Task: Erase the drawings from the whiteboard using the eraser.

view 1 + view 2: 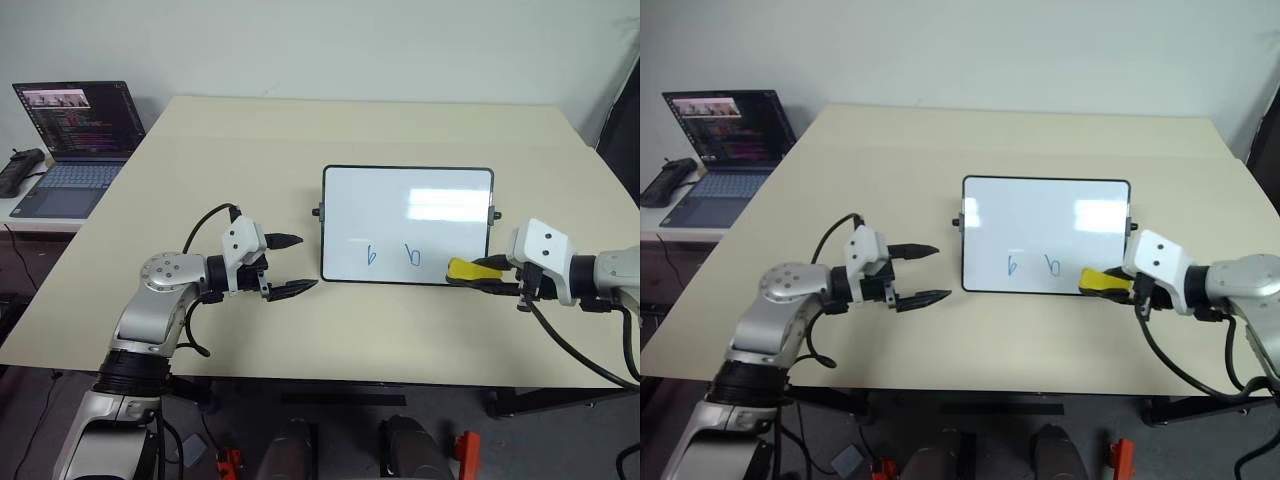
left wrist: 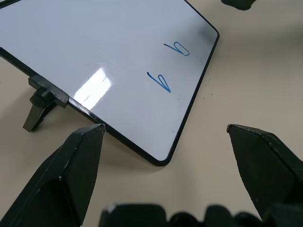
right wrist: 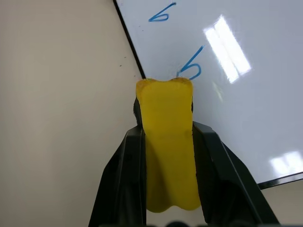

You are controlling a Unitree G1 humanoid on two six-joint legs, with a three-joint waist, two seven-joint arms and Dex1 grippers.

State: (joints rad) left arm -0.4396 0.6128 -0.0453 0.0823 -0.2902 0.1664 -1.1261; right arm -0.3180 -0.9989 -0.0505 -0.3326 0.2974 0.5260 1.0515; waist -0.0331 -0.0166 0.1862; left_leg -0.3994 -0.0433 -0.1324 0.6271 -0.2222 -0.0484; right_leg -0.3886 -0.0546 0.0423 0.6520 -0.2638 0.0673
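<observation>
On the whiteboard [image 1: 407, 222], two blue drawings [image 1: 413, 256]; right claw [image 1: 487, 276] grips the yellow eraser [image 1: 466, 270]; left claw [image 1: 287, 266] wide.

Both arms have rounded silver-grey shells, black joint rings and white boxy wrist housings with small dark screws; looped black cables trail each forearm, and the tapered gripper fingers are matte black

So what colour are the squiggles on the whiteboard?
Blue marker squiggles, clearest in the left wrist view.

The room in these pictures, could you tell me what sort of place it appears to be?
Probably a robotics lab or office: a plain beige table holding a small whiteboard, and an open laptop showing code on a side desk.
</observation>
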